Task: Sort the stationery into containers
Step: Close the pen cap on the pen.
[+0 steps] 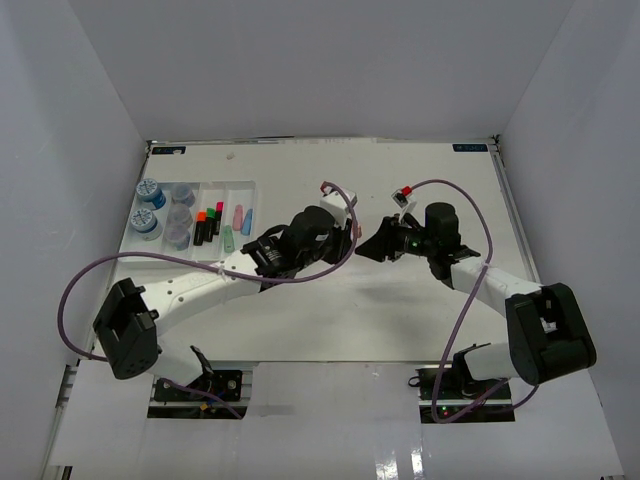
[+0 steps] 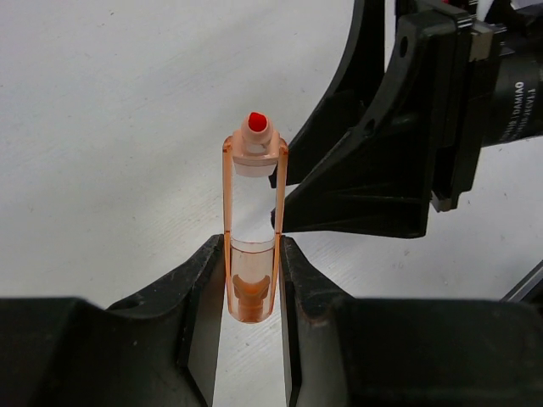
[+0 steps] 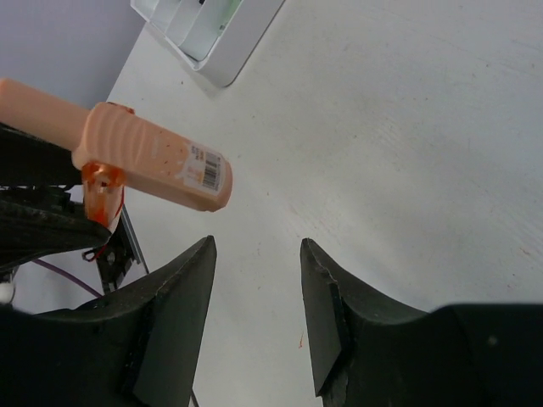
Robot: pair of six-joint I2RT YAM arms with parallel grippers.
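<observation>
My left gripper (image 2: 252, 259) is shut on the clear orange cap end of a pastel orange marker (image 2: 252, 212), held above the table at mid-field (image 1: 352, 232). The marker's peach body with a barcode label also shows in the right wrist view (image 3: 157, 163), up and to the left of my right gripper (image 3: 254, 254). The right gripper is open and empty, its fingers (image 2: 365, 170) close beside the marker and facing the left gripper (image 1: 374, 246). The white divided tray (image 1: 243, 190) lies at the far left.
The tray holds blue-lidded jars (image 1: 148, 191), clear grey jars (image 1: 179, 215), black highlighters (image 1: 206, 226) and pastel markers (image 1: 240, 217). A tray corner shows in the right wrist view (image 3: 225, 55). Purple cables loop over the table beside both arms.
</observation>
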